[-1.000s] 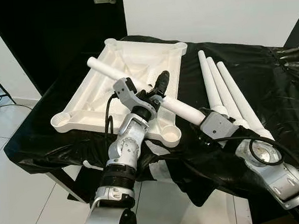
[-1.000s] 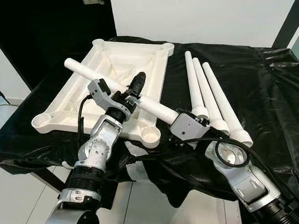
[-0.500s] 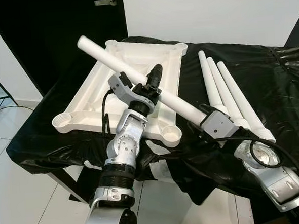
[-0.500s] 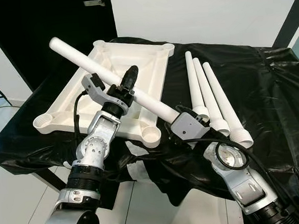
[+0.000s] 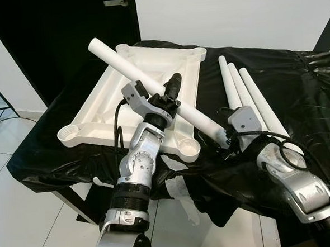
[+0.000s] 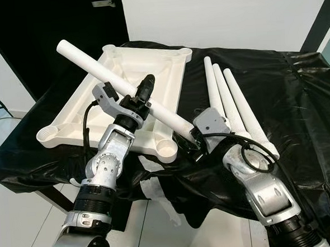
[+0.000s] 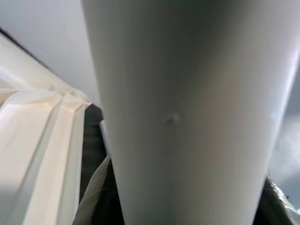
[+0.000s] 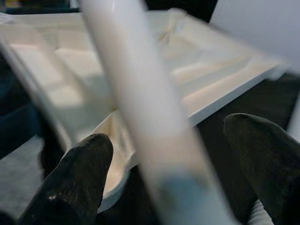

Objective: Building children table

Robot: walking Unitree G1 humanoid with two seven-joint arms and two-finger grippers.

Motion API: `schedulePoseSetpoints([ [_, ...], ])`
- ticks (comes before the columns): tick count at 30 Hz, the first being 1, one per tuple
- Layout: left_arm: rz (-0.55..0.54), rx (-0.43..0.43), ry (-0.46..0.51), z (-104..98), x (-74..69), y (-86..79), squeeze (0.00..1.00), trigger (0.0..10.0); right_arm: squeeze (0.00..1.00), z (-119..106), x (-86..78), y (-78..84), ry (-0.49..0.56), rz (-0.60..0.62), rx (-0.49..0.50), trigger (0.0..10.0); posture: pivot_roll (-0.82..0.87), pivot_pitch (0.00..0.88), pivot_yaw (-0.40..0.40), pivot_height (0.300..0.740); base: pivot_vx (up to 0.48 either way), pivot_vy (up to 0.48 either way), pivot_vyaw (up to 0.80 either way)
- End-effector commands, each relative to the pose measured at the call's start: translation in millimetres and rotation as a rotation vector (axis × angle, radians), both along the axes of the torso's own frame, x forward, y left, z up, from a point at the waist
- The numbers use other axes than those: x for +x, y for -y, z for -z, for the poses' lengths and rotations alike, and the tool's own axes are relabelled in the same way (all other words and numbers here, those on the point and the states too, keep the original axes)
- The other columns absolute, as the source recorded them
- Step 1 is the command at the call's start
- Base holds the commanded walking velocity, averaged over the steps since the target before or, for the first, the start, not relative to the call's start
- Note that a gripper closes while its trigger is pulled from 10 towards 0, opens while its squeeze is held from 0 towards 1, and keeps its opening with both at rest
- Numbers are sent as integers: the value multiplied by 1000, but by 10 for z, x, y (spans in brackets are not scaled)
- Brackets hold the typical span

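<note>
A long white table leg (image 5: 129, 68) slants above the upturned white tabletop (image 5: 96, 105), its thin end raised toward the far left. My left gripper (image 5: 167, 95) is shut on the leg's middle; in the left wrist view the leg (image 7: 187, 117) is very close. The leg's thick end reaches down to my right gripper (image 5: 226, 136), near the tabletop's near-right corner socket (image 5: 189, 150). In the right wrist view the leg (image 8: 140, 117) passes between the two black fingers (image 8: 70, 178), which stand wide apart and off it.
Three more white legs (image 5: 247, 90) lie side by side on the black cloth (image 5: 303, 92) to the right of the tabletop. The table's front edge is just under my arms, with tiled floor (image 5: 14, 222) to the left. A dark door (image 5: 53, 35) stands behind.
The leg's far end rose while my left gripper kept hold of it. My right gripper let go of the thick end, and its arm turned.
</note>
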State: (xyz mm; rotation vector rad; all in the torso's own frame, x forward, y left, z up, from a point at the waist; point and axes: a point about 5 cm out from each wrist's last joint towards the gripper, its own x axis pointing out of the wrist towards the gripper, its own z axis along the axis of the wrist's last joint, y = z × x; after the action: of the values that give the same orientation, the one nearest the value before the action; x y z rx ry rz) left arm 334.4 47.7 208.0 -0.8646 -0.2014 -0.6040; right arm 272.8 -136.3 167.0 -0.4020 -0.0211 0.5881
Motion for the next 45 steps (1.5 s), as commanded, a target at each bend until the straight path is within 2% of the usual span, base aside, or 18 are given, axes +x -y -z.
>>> schedulePoseSetpoints([
  [1, 162, -58, 179, -111, -130, 157, 0, 0, 0, 54, 21, 16, -51, -5, 9, 10000, 152, 0, 1, 740, 0, 0, 0],
  [8, 185, -51, 224, -199, -192, 194, 0, 0, 0, 199, 104, -2, -157, -36, 13, 9843, 166, 0, -10, 740, 0, 0, 0],
  [9, 189, -54, 237, -229, -214, 197, 0, 0, 0, 212, 123, -17, -180, -43, 26, 1843, 171, 0, -12, 740, 0, 0, 0],
  [10, 191, -57, 246, -252, -231, 198, 0, 0, 0, 210, 133, -34, -191, -52, 35, 0, 179, 0, -15, 740, 0, 0, 0],
  [15, 185, -51, 254, -283, -239, 195, 0, 0, 0, 194, 144, -57, -208, -59, 59, 0, 183, 0, -16, 740, 0, 0, 0],
  [16, 178, -46, 249, -282, -230, 190, 0, 10000, 0, 195, 147, -51, -210, -56, 59, 0, 184, 0, -15, 740, 0, 0, 0],
  [21, 174, -47, 248, -283, -226, 181, 0, 10000, 0, 187, 152, -30, -213, -50, 65, 0, 183, 0, -14, 740, 0, 0, 0],
  [22, 180, -56, 252, -290, -230, 173, 506, 10000, 0, 174, 157, -9, -215, -40, 78, 0, 175, 0, -5, 740, 0, 0, 0],
  [23, 194, -66, 264, -306, -246, 173, 863, 10000, 0, 166, 163, 14, -217, -25, 94, 0, 173, 0, -2, 740, 0, 0, 0],
  [25, 212, -77, 279, -331, -269, 176, 835, 10000, 0, 161, 171, 35, -221, -11, 112, 0, 171, 0, -1, 740, 0, 0, 0],
  [26, 244, -104, 307, -387, -311, 179, 0, 10000, 0, 167, 178, 60, -227, 9, 126, 0, 169, 0, 1, 740, 0, 0, 0],
  [38, 483, -144, 464, -582, -602, 186, 0, 10000, 0, 191, 191, 140, -237, 70, 147, 0, 162, 0, 11, 740, 0, 0, 0],
  [39, 580, -61, 479, -456, -670, 175, 0, 10000, 0, 151, 218, 189, -216, 90, 143, 9176, 158, 0, 14, 740, 0, 0, 0],
  [40, 668, 50, 472, -275, -718, 159, 0, 10000, 0, 96, 246, 244, -195, 106, 151, 10000, 156, 0, 16, 740, 0, 0, 0],
  [42, 737, 162, 459, -98, -758, 137, 0, 10000, 0, 41, 270, 291, -171, 119, 155, 10000, 156, 0, 16, 740, 0, 0, 0],
  [43, 737, 162, 459, -98, -758, 137, 0, 10000, 0, 41, 270, 291, -171, 119, 155, 10000, 156, 0, 16, 740, 0, 0, 0],
  [44, 833, 351, 418, 193, -812, 73, 0, 10000, 0, -71, 302, 350, -125, 141, 168, 10000, 158, 0, 15, 740, 0, 0, 0],
  [45, 833, 351, 418, 193, -812, 73, 0, 10000, 0, -71, 302, 350, -125, 141, 168, 10000, 158, 0, 15, 740, 0, 0, 0],
])
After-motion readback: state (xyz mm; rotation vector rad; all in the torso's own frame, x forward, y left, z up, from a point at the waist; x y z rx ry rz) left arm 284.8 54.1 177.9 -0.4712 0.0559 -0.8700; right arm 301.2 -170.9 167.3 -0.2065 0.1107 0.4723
